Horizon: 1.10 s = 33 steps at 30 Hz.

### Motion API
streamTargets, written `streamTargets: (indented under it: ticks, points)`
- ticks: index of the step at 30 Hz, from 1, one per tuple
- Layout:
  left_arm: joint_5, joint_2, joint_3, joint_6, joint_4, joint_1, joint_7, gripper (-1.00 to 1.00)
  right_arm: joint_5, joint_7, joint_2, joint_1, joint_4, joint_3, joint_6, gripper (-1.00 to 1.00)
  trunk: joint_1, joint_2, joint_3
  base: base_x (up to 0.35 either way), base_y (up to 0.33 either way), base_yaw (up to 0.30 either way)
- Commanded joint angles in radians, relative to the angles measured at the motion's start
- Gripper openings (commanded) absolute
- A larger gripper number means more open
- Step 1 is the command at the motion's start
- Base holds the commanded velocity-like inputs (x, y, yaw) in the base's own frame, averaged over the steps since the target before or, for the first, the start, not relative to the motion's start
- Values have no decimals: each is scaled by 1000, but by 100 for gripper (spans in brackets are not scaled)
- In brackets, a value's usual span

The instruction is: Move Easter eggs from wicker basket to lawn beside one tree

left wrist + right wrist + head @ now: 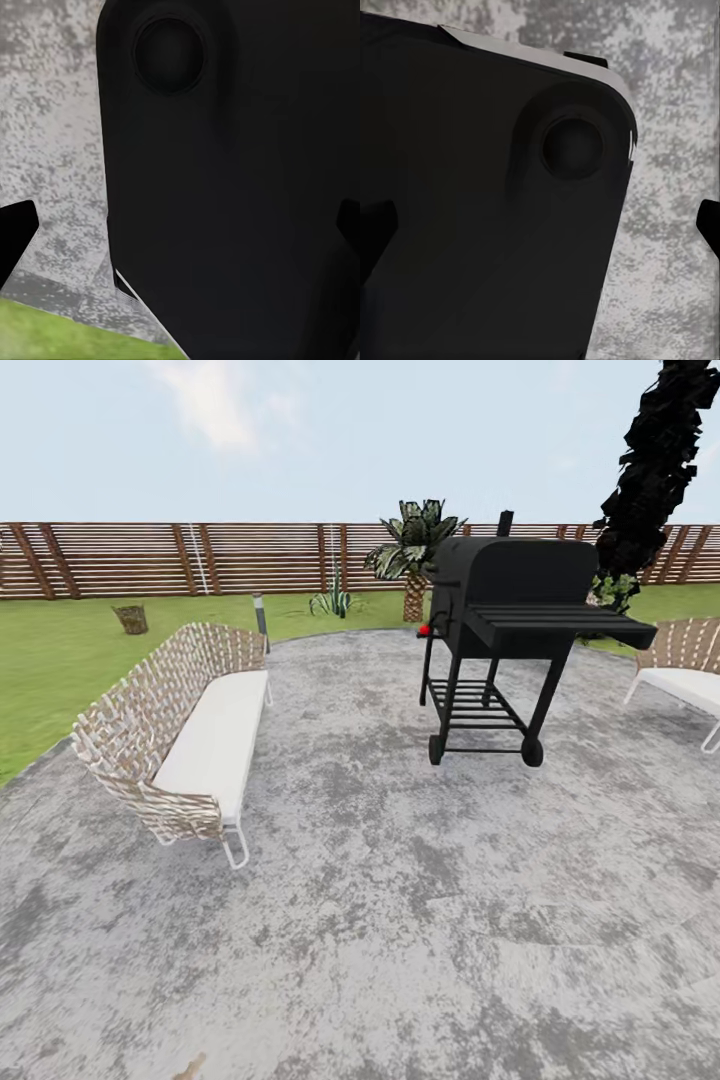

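Left hand (180, 232), left wrist view: the two dark fingertips (16, 236) sit at opposite margins, wide apart and holding nothing; a black robot body panel (225, 187) lies beyond them, above grey paving and a strip of grass (52, 330). Right hand (540, 232), right wrist view: its fingertips (375, 229) are likewise spread and empty, over a black body panel (472, 210) and mottled grey paving.

Head view: the grey paved patio (400, 920) fills the foreground. A woven wicker bench (180, 740) with a white cushion stands near the patio's left edge, a black barbecue grill (510, 630) toward its far edge, a second wicker seat (685, 665) at its right edge. The lawn (60, 650) lies past the left edge; the wicker basket (131, 619) sits there, far off, near the slatted fence (150, 558). Its contents cannot be made out. A short palm (414, 555) and a black-leaved tree (655, 460) stand behind the grill.
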Motion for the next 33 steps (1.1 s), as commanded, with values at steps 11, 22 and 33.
streamTargets:
  ticks: [11, 22, 33]
  points:
    - [1, 0, 0, -1, 0, 0, 0, 100, 5, 0, -1, 0, 1, 2, -3, 100, 1, 0, -1, 339, 0, 115]
    - [1, 0, 0, -1, 0, 0, 0, 100, 6, 0, -1, 0, 1, 3, -3, 100, 1, 0, -1, 339, 0, 2]
    - [1, 0, 0, -1, 0, 0, 1, 100, 6, 0, -1, 0, 1, 3, -3, 100, 1, 0, -1, 340, 0, 0]
